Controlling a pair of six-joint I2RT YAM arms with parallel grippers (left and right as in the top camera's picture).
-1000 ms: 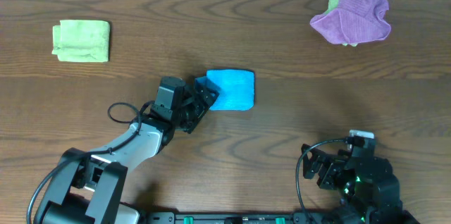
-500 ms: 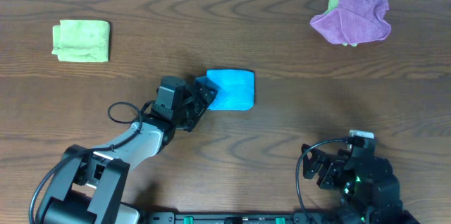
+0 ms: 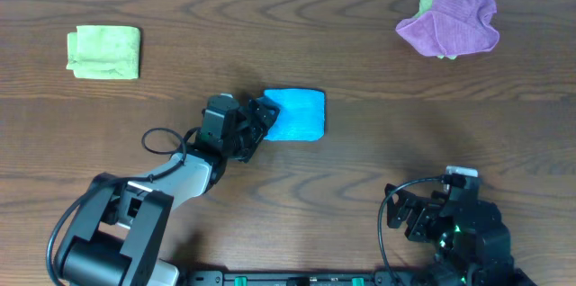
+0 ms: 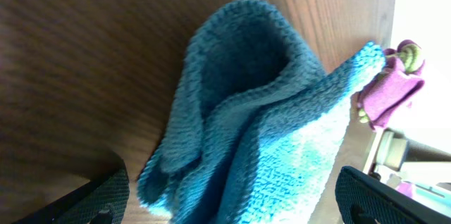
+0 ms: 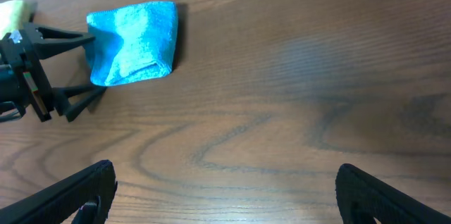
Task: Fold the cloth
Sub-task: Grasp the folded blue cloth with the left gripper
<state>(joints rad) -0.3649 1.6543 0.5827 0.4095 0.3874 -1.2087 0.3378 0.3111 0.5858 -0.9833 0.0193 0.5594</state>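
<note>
Spreading wide, the left claw [image 3: 263, 121] lies low on the table [image 3: 405, 133] at the left edge of the blue cloth [image 3: 297, 114]. One of its fingers [image 4: 106, 197] stands on each side of that edge. The pictures do not show whether the pads touch the fabric. From the left wrist, the blue cloth fills the gap between the fingers, and its layers gape toward the claw in a loose, raised pocket. From above it reads as a small folded rectangle, and the dark body of the claw hides its left rim.

A black cable [image 3: 157, 140] loops off the left arm, down and left of the blue cloth. A green cloth [image 3: 103, 51] lies folded and flat, well apart to the upper left of the blue cloth. A purple cloth [image 3: 452, 23] lies crumpled, well apart to the upper right of the blue cloth. It sits on a yellow-green cloth [image 3: 428, 3] that peeks out at its left side.

The right claw [image 5: 225, 178] is well apart to the lower right of the blue cloth. Its fingers are wide apart over bare wood, facing the blue cloth.
</note>
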